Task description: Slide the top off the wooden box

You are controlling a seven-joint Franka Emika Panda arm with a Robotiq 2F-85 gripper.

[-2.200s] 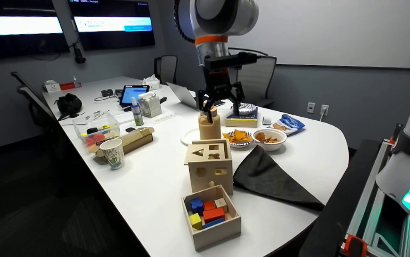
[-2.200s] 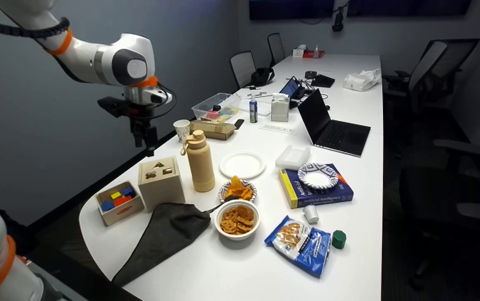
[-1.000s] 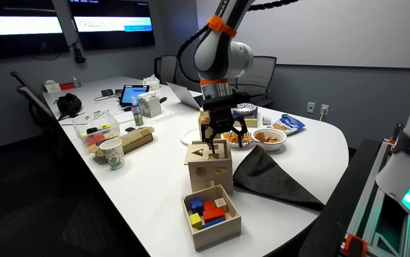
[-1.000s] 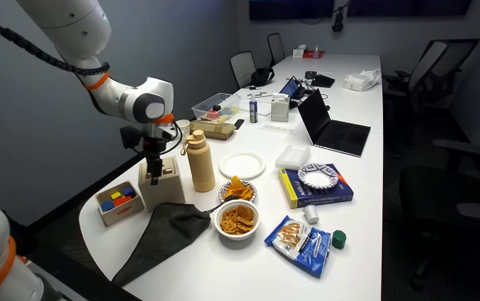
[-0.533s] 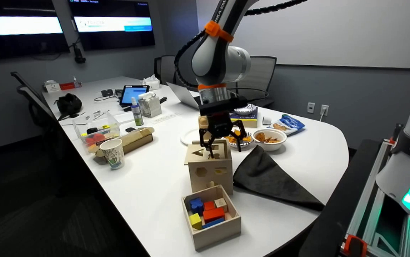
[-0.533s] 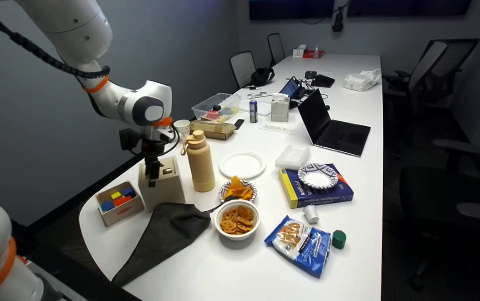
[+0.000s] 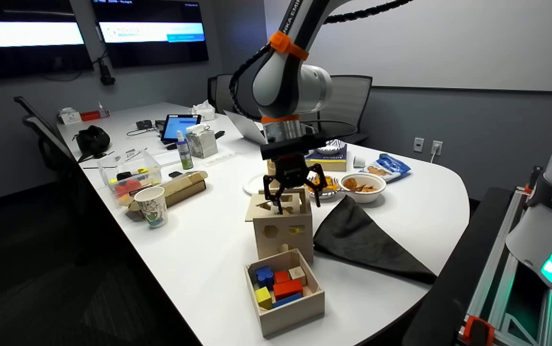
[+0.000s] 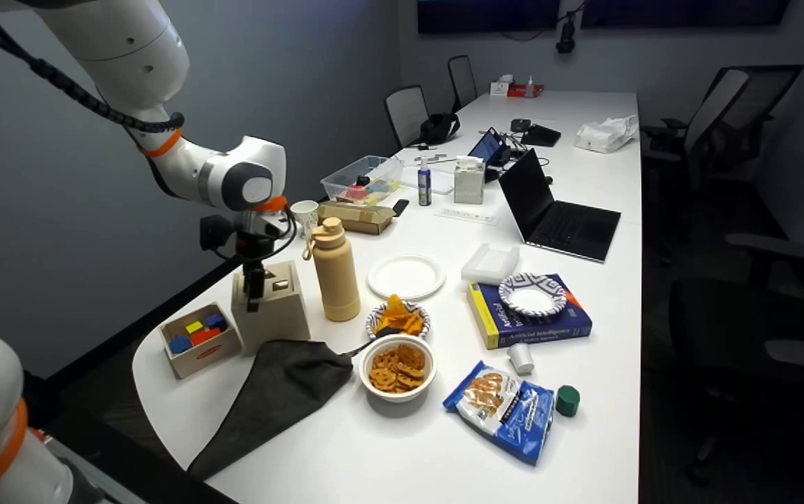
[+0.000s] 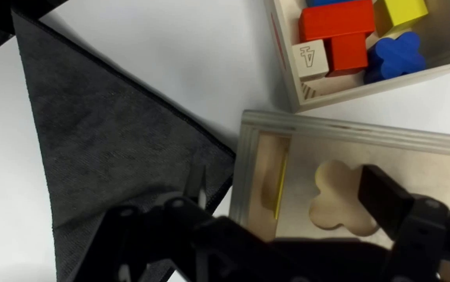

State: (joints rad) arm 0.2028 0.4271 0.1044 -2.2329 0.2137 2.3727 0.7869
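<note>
Tabletop (image 7: 213,240) lies bare from the patterned paper cup (image 7: 152,206) across to the wooden shape-sorter box (image 7: 283,238), leaving clear room on that side. The top (image 7: 260,214), a thin pale panel with triangle, square and clover cut-outs, lies over the box but juts past its left wall as I see it; at the panel's right edge a slot gapes (a yellow sliver (image 9: 281,188) shows inside, in the wrist view). Astride the right wall stands the gripper (image 7: 299,206), fingers spread wide, holding nothing: one fingertip (image 9: 383,197) is by the clover hole, touching or not I can't tell; the other hangs outside, where the dark cloth (image 7: 367,245) lies close.
</note>
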